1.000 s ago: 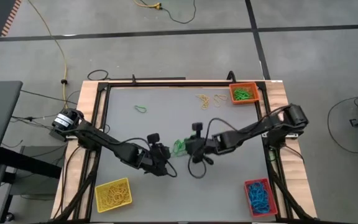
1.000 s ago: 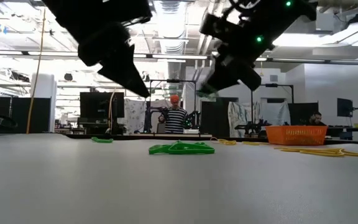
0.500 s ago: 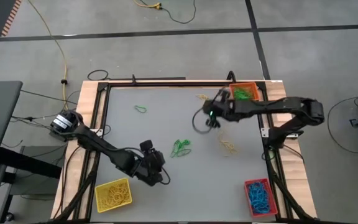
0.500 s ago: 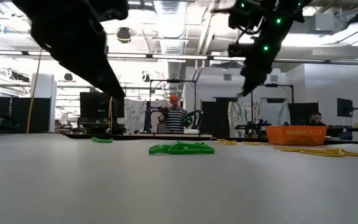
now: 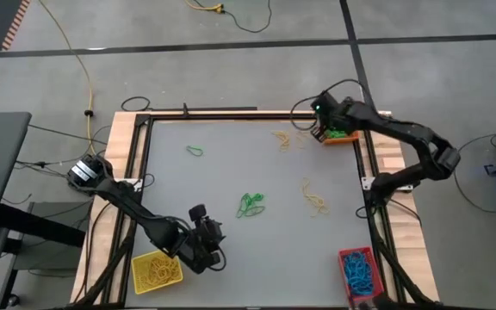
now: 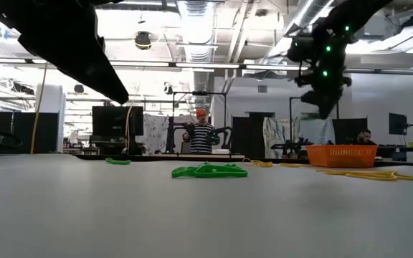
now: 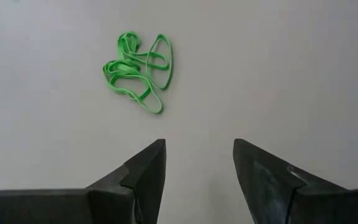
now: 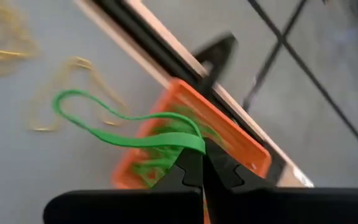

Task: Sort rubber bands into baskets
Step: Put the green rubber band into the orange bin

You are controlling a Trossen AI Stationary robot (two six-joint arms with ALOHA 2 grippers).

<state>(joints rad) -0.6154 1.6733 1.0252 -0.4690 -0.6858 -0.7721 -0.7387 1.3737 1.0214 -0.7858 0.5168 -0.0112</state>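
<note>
A green rubber band [image 8: 117, 127] sticks out from my right gripper [image 8: 201, 163], which is shut on it at the far right, beside the orange basket [image 5: 341, 130] that holds green bands. My left gripper [image 7: 197, 163] stands open and bare above the table near the yellow basket [image 5: 156, 269], clear of everything. A cluster of green rubber bands [image 5: 250, 204] [image 7: 138, 74] lies on the table's middle, ahead of the left fingers. The red basket [image 5: 358, 270] at the near right holds blue bands. My right gripper pinches one end of the green band's loop [image 8: 191, 144] between its two fingers. The fingers slant downward toward the orange basket [image 8: 229, 146]. The rest of the loop [image 8: 64, 102] stands out ahead of them, lifted clear of the table.
Loose yellow bands lie near the far right [image 5: 282, 138] and at the right of the middle [image 5: 314, 200]. A single green band [image 5: 195, 151] lies at the far left. The table has a black frame rail [image 5: 231, 114] along its far edge.
My right gripper has swung from the table's middle up and toward the far right corner, to the orange basket, carrying the green band and turning as it went. My left gripper has drawn back toward the near edge, closer to the yellow basket.
</note>
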